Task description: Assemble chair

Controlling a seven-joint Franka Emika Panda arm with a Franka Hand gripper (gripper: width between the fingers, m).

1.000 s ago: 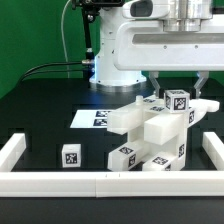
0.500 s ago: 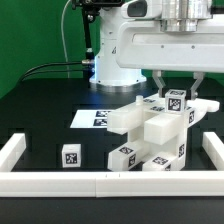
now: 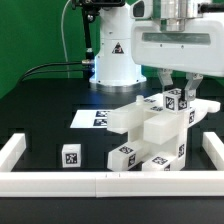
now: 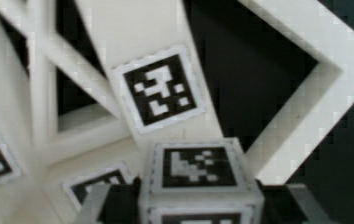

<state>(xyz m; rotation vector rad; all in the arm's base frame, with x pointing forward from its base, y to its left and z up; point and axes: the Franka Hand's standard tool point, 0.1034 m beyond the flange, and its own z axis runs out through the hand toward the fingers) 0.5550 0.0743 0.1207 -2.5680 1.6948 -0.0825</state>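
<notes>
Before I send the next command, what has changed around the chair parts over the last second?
The arm's big white link swung toward the exterior view's right, uncovering the robot base. The jaws drew in around the top tagged block; whether they grip it is unclear. That block has turned, but the chair stack under it, the loose cube and the marker board have not moved.

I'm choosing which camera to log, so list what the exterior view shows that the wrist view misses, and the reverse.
Only the exterior view: the arm's base, the marker board, a loose tagged cube and the border rail. Only the wrist view: a close look at a tag on a white chair bar. Both: the tagged block between the tool's fingers, at the top of the chair.
</notes>
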